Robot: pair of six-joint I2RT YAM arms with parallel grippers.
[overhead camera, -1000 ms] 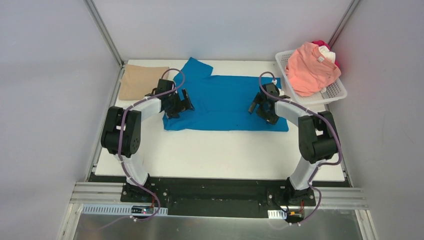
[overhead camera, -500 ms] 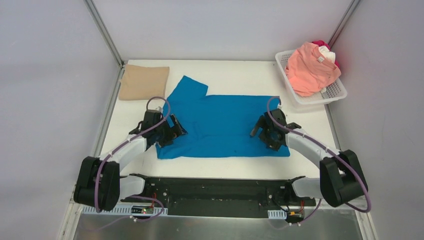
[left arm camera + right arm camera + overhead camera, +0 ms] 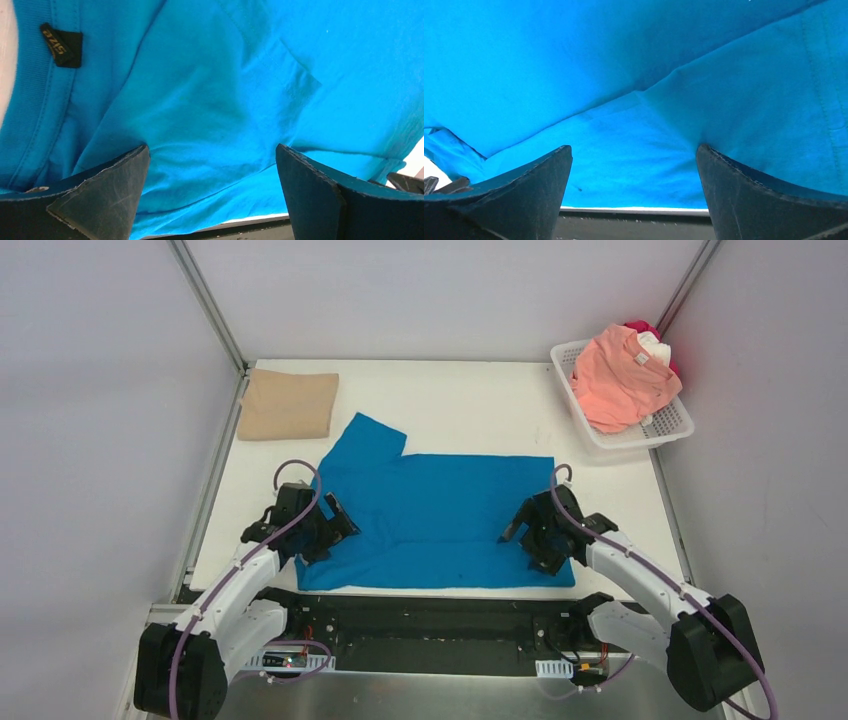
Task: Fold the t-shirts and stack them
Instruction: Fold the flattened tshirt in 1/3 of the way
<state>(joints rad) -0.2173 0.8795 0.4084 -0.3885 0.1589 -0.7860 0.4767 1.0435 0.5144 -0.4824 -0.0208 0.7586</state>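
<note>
The bright blue t-shirt [image 3: 440, 510] lies spread flat along the table's near edge, one sleeve pointing to the back left. My left gripper [image 3: 325, 535] rests on its left end near the collar, open, with its fingertips [image 3: 135, 160] pressed down on the cloth [image 3: 200, 90]. On the right end my right gripper [image 3: 525, 535] is open too, fingertips [image 3: 709, 155] denting the fabric [image 3: 624, 75]. Neither holds any cloth between its fingers. A folded tan t-shirt [image 3: 288, 405] sits at the back left. Salmon-pink [image 3: 620, 375], white [image 3: 652, 343] and red [image 3: 640, 328] t-shirts are piled in the basket.
The white lattice basket [image 3: 668, 425] stands at the back right corner. The table's front edge [image 3: 634, 210] and the black base rail run just on the near side of both grippers. A black size label [image 3: 61, 45] marks the blue shirt's collar. Metal frame posts rise at both back corners.
Both arms have drawn back toward the near edge. The blue t-shirt slid with them from mid-table to the front edge. Jaws stayed open.
</note>
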